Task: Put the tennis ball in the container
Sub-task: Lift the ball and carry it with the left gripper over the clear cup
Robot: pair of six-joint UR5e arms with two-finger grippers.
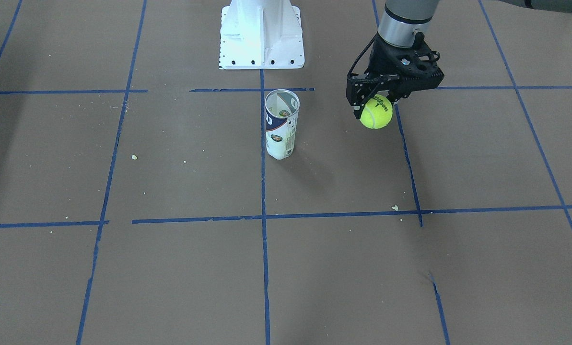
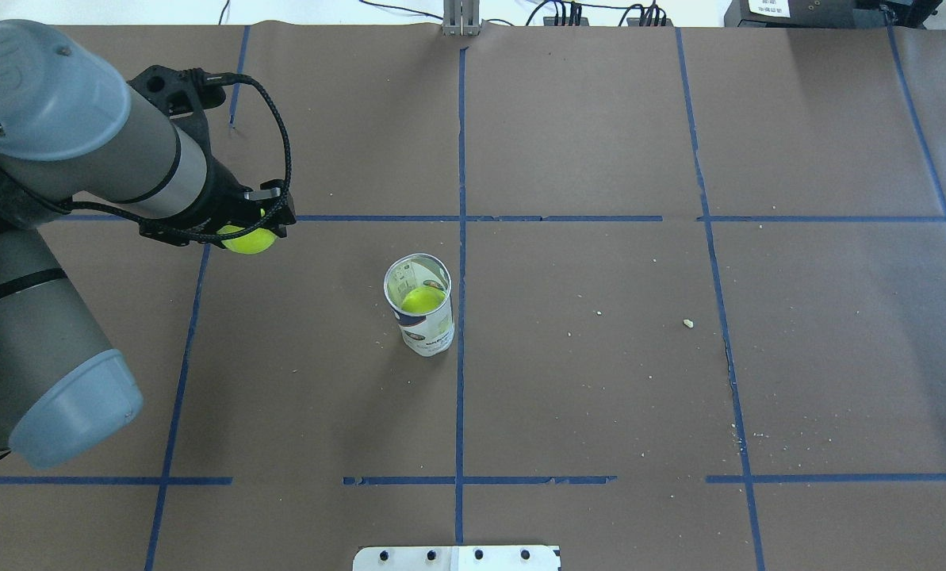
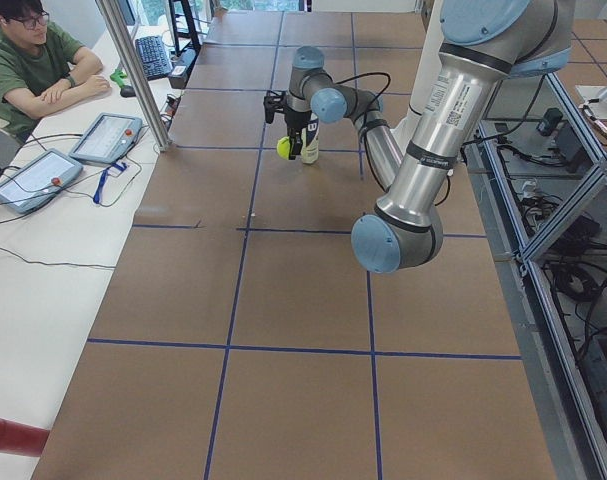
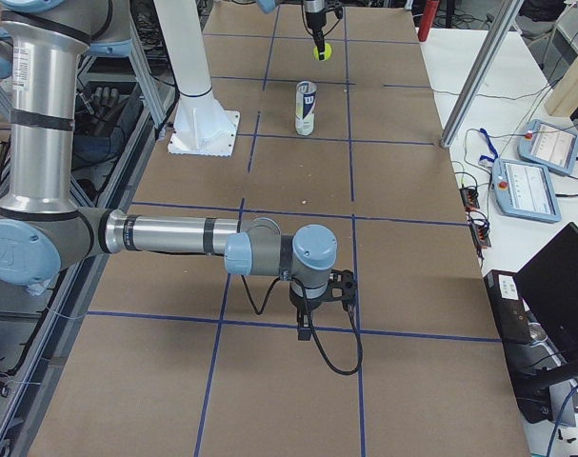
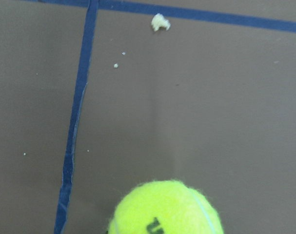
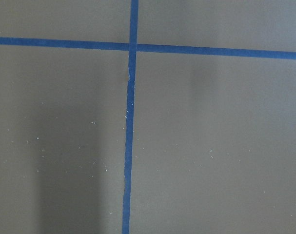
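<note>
My left gripper (image 1: 375, 102) is shut on the tennis ball (image 1: 376, 113), a bright yellow-green ball with black "Wilson 1" print, and holds it above the table. The container (image 1: 281, 125), a white and navy can, stands upright and open near the table's middle. In the overhead view the held ball (image 2: 249, 239) is well left of the can (image 2: 421, 313) and a little beyond it. Another yellow-green ball (image 2: 423, 300) lies inside the can. The left wrist view shows the held ball (image 5: 165, 209) at its bottom edge. My right gripper (image 4: 312, 309) points down above the table; it is open and empty.
The white pedestal base (image 1: 262, 33) stands behind the can on the robot's side. Blue tape lines (image 1: 263, 191) and small crumbs (image 1: 394, 207) mark the brown table. An operator (image 3: 28, 60) sits beside tablets (image 3: 105, 137) past the far edge.
</note>
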